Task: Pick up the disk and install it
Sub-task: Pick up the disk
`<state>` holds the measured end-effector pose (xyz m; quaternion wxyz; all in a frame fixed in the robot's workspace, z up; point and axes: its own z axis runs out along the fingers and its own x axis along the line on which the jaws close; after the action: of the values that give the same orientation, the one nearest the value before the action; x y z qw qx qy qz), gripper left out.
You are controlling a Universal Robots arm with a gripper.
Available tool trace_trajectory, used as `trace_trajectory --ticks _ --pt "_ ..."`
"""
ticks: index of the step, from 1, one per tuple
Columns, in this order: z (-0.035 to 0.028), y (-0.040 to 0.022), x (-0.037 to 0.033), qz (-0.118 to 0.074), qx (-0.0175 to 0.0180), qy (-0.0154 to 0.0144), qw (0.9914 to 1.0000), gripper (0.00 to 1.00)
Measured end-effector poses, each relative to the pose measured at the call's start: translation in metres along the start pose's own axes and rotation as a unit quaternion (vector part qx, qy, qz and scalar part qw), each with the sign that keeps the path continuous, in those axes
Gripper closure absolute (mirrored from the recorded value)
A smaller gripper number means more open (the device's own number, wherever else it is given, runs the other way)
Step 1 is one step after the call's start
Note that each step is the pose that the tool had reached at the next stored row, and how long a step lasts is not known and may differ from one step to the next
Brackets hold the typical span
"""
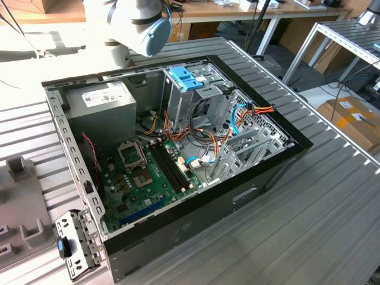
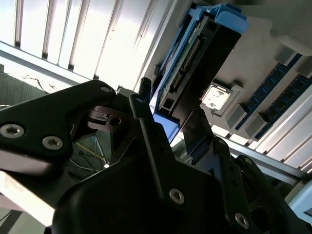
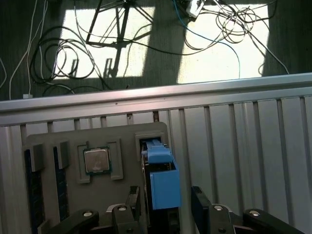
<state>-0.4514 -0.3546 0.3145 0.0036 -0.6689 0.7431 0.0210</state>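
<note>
Upright in a slot of the grey tray (image 3: 73, 141), beside a processor chip (image 3: 97, 161), stands the disk (image 3: 161, 183) with its blue rails. The jaws are part open, 1 finger on each side of it, with gaps showing in the first wrist view. The tray lies on the ribbed table (image 3: 243, 136).

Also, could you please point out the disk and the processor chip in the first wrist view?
disk (image 3: 164, 189), first wrist view, on its blue plastic rail.
processor chip (image 3: 99, 161), first wrist view, on the middle of its metal lid.
</note>
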Motion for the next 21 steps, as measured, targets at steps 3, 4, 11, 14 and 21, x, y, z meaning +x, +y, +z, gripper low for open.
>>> trace_trajectory --ticks 3,4,11,14,21 --pt "0.0 0.0 0.0 0.0 0.0 -0.0001 1.0 0.46" --pt "0.0 0.0 0.0 0.0 0.0 -0.0001 1.0 0.46" --pt "0.0005 0.0 0.0 0.0 -0.0124 0.0011 0.99992 0.46" --pt "0.0004 0.0 0.0 0.001 -0.0145 0.0014 0.99989 0.46" --pt "0.0005 0.0 0.0 0.001 -0.0155 0.0015 0.99988 0.46"
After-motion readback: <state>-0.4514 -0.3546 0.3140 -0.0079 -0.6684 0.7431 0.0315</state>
